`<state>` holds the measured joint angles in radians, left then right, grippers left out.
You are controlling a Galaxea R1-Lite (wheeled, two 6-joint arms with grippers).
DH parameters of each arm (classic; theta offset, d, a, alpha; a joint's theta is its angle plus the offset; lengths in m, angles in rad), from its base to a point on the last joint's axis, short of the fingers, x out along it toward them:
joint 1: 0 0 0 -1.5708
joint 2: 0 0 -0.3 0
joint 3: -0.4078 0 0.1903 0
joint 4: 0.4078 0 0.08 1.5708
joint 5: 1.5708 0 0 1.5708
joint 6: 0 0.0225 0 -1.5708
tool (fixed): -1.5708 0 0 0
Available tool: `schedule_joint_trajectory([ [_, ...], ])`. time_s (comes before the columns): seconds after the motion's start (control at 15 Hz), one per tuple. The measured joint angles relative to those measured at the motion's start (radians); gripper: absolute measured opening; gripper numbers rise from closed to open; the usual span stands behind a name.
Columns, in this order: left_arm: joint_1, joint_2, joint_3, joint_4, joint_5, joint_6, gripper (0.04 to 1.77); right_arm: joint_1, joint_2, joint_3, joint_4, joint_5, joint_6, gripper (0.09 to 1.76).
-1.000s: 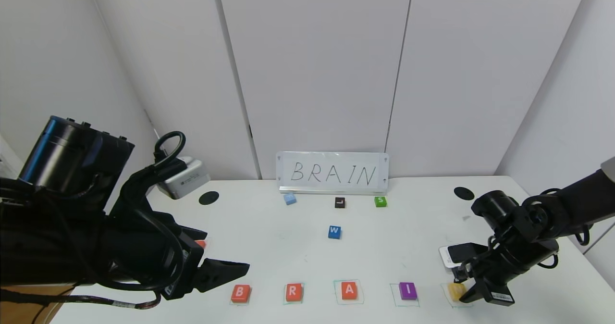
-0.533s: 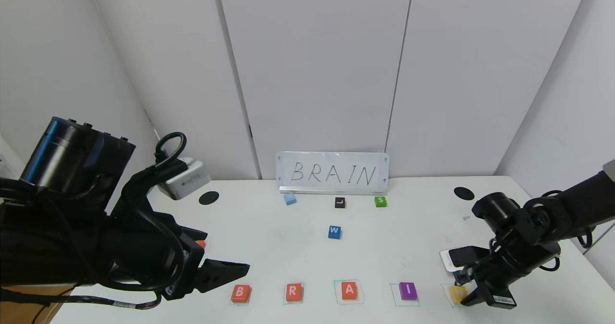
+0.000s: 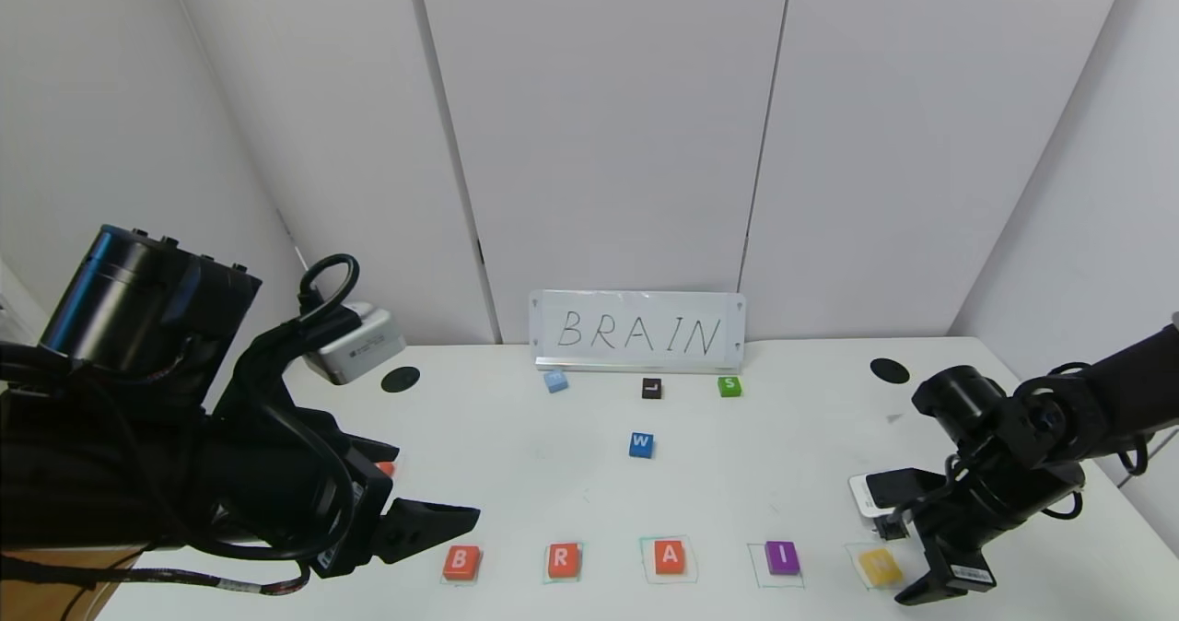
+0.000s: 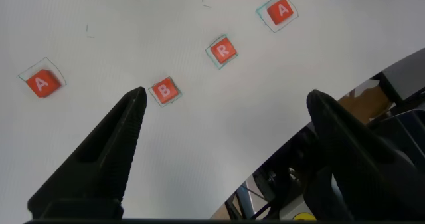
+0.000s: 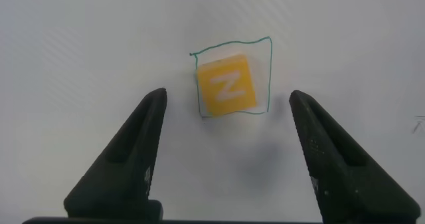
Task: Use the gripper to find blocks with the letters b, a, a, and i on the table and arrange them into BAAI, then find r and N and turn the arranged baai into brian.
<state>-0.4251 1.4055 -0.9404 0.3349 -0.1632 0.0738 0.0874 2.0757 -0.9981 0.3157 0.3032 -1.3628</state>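
N [image 3: 880,567], the yellow block, lies flat on the table [image 3: 737,483] inside a green drawn square at the right end of the near row, and nothing grips it. The right gripper [image 3: 907,561] hangs just above and beside it with its fingers [image 5: 133,151] spread wide; the right wrist view shows N [image 5: 226,85] sitting between and beyond the two tips, touching neither.

Leftward along the same row come the purple I [image 3: 781,557], an orange A [image 3: 670,556], r [image 3: 563,559] and the orange B [image 3: 461,562], each apart from its neighbours. The left gripper [image 3: 424,520] hovers just left of B, fingers [image 4: 106,151] parted and empty. The second orange A [image 3: 385,467] peeks out behind that arm; the left wrist view shows it [image 4: 41,84] set apart from the row.

Farther back, a blue W block [image 3: 642,444] sits mid-table. Beyond it stand a light blue block [image 3: 554,380], a black L block [image 3: 651,388] and a green S block [image 3: 729,385], just before a sign [image 3: 637,330] reading BRAIN.
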Motion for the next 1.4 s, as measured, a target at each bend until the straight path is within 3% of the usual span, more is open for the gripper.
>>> schedule_joint_trajectory([
  [0.13, 0.0, -0.003, 0.0, 0.0, -0.001, 0.0, 1.72, 0.0, -0.046, 0.01, 0.008, 0.024, 0.021, 1.42],
  [0.27, 0.0, -0.006, 0.0, -0.001, 0.0, -0.001, 1.72, 0.005, -0.09, 0.014, 0.008, 0.048, 0.168, 1.49],
  [0.6, 0.001, -0.008, -0.004, -0.016, 0.008, -0.007, 1.72, 0.011, -0.137, -0.021, -0.014, 0.076, 0.774, 1.59],
  [0.73, 0.005, -0.013, -0.011, -0.017, 0.013, -0.016, 1.72, 0.024, -0.17, -0.027, -0.03, 0.013, 1.071, 1.62],
  [0.87, 0.022, -0.018, -0.011, -0.016, 0.015, -0.027, 1.72, 0.028, -0.234, -0.021, -0.06, -0.096, 1.248, 1.64],
  [1.07, 0.093, -0.021, -0.004, -0.016, 0.052, -0.041, 1.72, -0.02, -0.344, 0.001, -0.095, -0.193, 1.334, 1.66],
  [1.4, 0.203, -0.074, 0.005, -0.007, 0.167, -0.076, 1.72, -0.178, -0.572, 0.1, -0.198, -0.203, 1.339, 1.68],
])
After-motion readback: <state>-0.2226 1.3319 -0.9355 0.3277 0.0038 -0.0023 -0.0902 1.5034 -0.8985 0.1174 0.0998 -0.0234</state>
